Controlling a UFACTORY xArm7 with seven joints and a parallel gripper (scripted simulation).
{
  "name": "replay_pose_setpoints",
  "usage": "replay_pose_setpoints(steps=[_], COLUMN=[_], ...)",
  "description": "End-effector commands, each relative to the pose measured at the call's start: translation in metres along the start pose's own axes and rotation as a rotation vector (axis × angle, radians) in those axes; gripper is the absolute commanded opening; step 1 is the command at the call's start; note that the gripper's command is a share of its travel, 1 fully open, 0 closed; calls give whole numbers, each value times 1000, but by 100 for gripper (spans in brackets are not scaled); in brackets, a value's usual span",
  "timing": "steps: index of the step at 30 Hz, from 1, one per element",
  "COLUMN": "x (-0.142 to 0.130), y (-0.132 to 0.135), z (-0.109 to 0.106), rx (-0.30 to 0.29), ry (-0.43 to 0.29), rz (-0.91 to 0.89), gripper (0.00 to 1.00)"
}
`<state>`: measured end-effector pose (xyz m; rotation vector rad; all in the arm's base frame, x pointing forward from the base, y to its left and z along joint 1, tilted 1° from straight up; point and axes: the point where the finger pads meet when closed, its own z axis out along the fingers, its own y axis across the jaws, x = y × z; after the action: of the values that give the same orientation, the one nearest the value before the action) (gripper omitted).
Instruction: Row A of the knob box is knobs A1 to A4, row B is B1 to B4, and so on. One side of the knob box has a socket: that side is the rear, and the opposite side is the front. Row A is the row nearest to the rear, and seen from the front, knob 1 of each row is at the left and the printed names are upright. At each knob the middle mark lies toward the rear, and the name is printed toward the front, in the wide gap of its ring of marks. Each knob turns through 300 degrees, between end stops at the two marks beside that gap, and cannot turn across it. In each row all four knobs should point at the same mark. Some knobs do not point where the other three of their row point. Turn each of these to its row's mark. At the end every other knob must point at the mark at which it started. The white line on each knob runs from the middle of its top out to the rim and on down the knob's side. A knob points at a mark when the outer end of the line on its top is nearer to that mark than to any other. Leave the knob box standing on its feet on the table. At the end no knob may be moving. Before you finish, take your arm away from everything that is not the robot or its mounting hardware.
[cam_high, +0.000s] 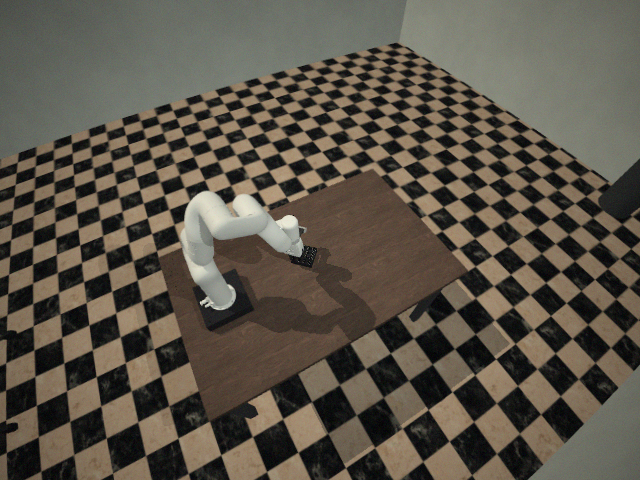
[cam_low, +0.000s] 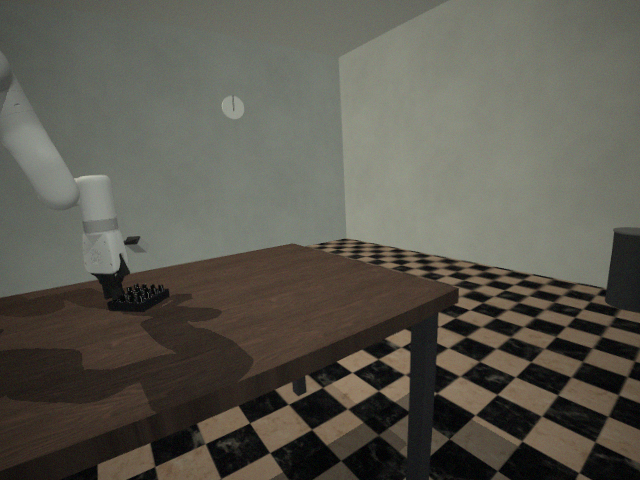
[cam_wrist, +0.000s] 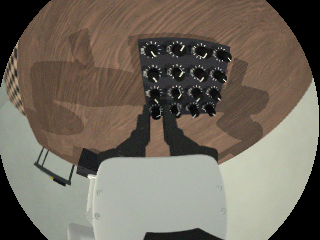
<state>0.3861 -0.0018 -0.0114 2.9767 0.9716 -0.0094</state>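
Observation:
The black knob box (cam_high: 308, 256) (cam_low: 144, 298) (cam_wrist: 187, 70) stands on the brown table (cam_high: 361, 242) (cam_low: 289, 299), with four rows of small black knobs with white lines. My gripper (cam_high: 295, 252) (cam_low: 114, 295) (cam_wrist: 156, 112) points down at the box's corner nearest the arm. In the wrist view its two dark fingers stand on either side of the corner knob (cam_wrist: 156, 111) in the row nearest the camera. The fingers are slightly apart and do not clamp the knob. The knobs' printed names are too small to read.
The arm's black base (cam_high: 222, 307) sits on the table near its left end. A dark cylinder (cam_low: 625, 268) stands on the floor at the far right. The table edge (cam_low: 310, 351) runs in front of the box.

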Motion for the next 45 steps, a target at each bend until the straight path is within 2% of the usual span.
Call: replay_pose_setpoints(steps=[1, 11, 23, 28, 45], x=[1, 1, 1, 1, 1], y=[1, 1, 1, 1, 1], z=[-1, -3, -32, -36, -37], rx=[-2, -2, -2, -2, -2], ry=[3, 3, 3, 3, 3], rz=[0, 0, 0, 0, 1], gripper=[19, 19, 19, 19, 19])
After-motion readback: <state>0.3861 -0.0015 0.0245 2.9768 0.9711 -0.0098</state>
